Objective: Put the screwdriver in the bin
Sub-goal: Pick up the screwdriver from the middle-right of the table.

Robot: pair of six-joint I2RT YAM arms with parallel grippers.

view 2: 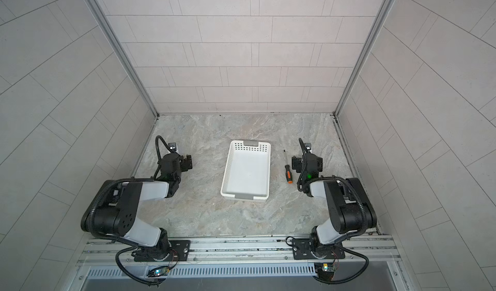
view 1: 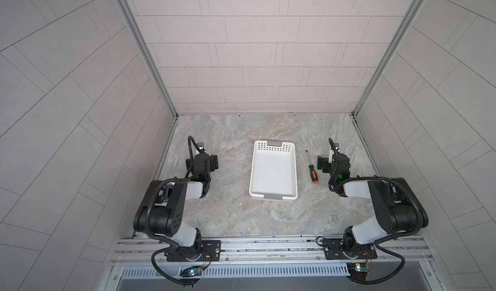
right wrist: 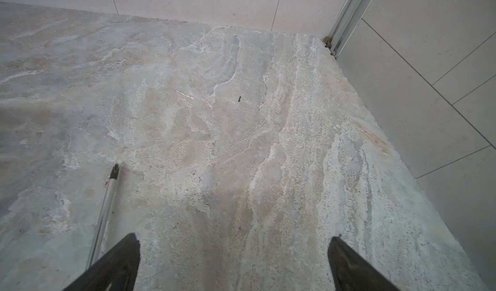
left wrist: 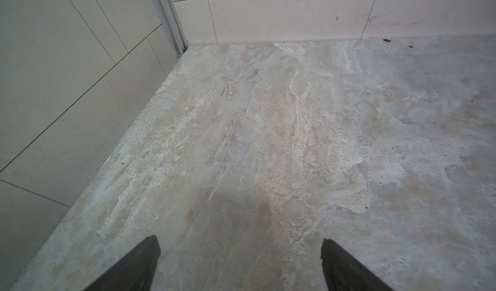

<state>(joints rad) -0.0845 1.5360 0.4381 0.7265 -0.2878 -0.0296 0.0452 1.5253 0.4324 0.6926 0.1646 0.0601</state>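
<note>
The screwdriver lies flat on the stone-patterned table, just right of the bin, with its orange-capped handle toward the front and its thin shaft pointing back. The white bin sits in the middle of the table and holds nothing. My right gripper hovers just right of the screwdriver, open and empty. In the right wrist view the shaft runs beside one finger, outside the gap. My left gripper is open over bare table, left of the bin.
Tiled walls close in the table on the left, back and right. Metal corner posts stand at the back corners. An aluminium rail carrying both arm bases runs along the front edge.
</note>
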